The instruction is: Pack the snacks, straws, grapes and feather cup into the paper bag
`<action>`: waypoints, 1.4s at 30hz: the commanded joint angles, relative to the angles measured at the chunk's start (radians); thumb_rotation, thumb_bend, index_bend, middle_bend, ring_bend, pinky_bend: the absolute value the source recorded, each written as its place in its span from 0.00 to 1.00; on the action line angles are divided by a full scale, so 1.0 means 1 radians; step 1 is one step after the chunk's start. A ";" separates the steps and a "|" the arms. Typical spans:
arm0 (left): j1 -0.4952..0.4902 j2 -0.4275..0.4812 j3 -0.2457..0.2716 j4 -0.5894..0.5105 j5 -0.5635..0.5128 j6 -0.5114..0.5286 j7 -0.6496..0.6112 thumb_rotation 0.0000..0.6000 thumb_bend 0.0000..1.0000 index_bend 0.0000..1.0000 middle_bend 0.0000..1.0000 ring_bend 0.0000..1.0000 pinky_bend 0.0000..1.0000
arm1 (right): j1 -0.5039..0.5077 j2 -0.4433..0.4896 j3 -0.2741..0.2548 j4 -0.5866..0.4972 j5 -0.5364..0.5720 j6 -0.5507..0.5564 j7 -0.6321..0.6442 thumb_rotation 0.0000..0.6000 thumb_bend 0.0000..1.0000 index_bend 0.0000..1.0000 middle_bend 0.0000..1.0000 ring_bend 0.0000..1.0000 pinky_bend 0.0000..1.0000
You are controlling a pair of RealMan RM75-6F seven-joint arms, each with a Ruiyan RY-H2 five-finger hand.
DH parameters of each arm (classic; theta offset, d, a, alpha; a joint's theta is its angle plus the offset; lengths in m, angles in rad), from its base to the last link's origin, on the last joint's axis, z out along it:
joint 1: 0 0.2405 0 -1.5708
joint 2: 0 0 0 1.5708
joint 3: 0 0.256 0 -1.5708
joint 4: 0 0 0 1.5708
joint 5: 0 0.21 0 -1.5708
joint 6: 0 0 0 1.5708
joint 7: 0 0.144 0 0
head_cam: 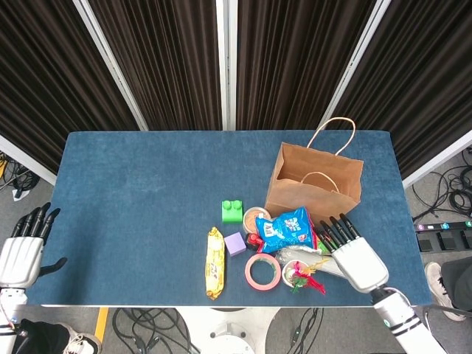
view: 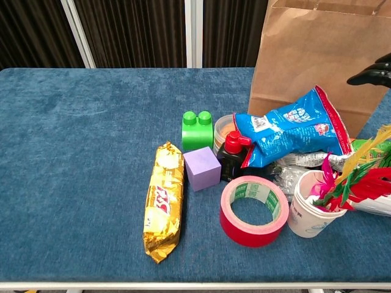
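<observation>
head view: right hand (head_cam: 352, 254), fingers apart and empty, hovers over the straws (head_cam: 335, 267) beside the paper bag (head_cam: 316, 184); left hand (head_cam: 20, 251) apart, idle far left. chest view: feather cup (view: 314, 204) near right; best to lower gently, avoiding feathers.

Lighting is bright, even and diffuse, apparently from overhead. Shadows are soft and short, lying close under each object on the table (head_cam: 133, 192). Both views are sharp, with no motion blur. Faint glare shows on the blue snack bag (view: 287, 131) and the yellow snack pack (view: 164, 198). The curtains (head_cam: 162, 59) stay dark. The chest view crops the paper bag (view: 324, 55) at its top edge.
</observation>
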 commanded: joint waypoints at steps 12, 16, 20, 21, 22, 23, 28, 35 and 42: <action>-0.008 -0.007 0.000 0.026 0.002 -0.010 0.005 1.00 0.06 0.10 0.09 0.00 0.14 | 0.152 -0.082 0.071 0.017 0.151 -0.163 -0.166 1.00 0.18 0.04 0.09 0.00 0.00; -0.009 -0.008 0.001 0.036 0.003 -0.010 0.002 1.00 0.06 0.10 0.09 0.00 0.14 | 0.180 -0.110 0.078 0.017 0.193 -0.178 -0.198 1.00 0.18 0.04 0.09 0.00 0.00; -0.009 -0.008 0.001 0.040 0.006 -0.008 -0.005 1.00 0.06 0.10 0.09 0.00 0.14 | 0.201 -0.139 0.074 0.024 0.233 -0.185 -0.226 1.00 0.18 0.04 0.09 0.00 0.00; -0.009 -0.008 0.002 0.041 0.007 -0.008 -0.006 1.00 0.06 0.10 0.09 0.00 0.14 | 0.204 -0.145 0.072 0.026 0.239 -0.185 -0.231 1.00 0.18 0.04 0.09 0.00 0.00; -0.009 -0.008 0.002 0.041 0.007 -0.008 -0.008 1.00 0.06 0.10 0.09 0.00 0.14 | 0.209 -0.152 0.069 0.029 0.247 -0.185 -0.236 1.00 0.18 0.04 0.09 0.00 0.00; -0.008 -0.007 0.002 0.041 0.007 -0.008 -0.010 1.00 0.06 0.10 0.09 0.00 0.14 | 0.212 -0.157 0.067 0.030 0.252 -0.184 -0.239 1.00 0.18 0.04 0.09 0.00 0.00; -0.007 -0.006 0.002 0.044 0.005 -0.007 -0.014 1.00 0.06 0.10 0.09 0.00 0.14 | 0.223 -0.177 0.053 0.042 0.268 -0.173 -0.246 1.00 0.15 0.04 0.09 0.00 0.00; -0.006 -0.008 0.002 0.049 0.004 -0.005 -0.012 1.00 0.06 0.10 0.09 0.00 0.14 | 0.227 -0.216 0.038 0.089 0.281 -0.144 -0.226 1.00 0.13 0.04 0.09 0.00 0.00; -0.008 -0.010 0.002 0.049 0.002 -0.010 -0.008 1.00 0.06 0.10 0.09 0.00 0.14 | 0.240 -0.240 0.025 0.126 0.296 -0.141 -0.207 1.00 0.13 0.04 0.10 0.00 0.00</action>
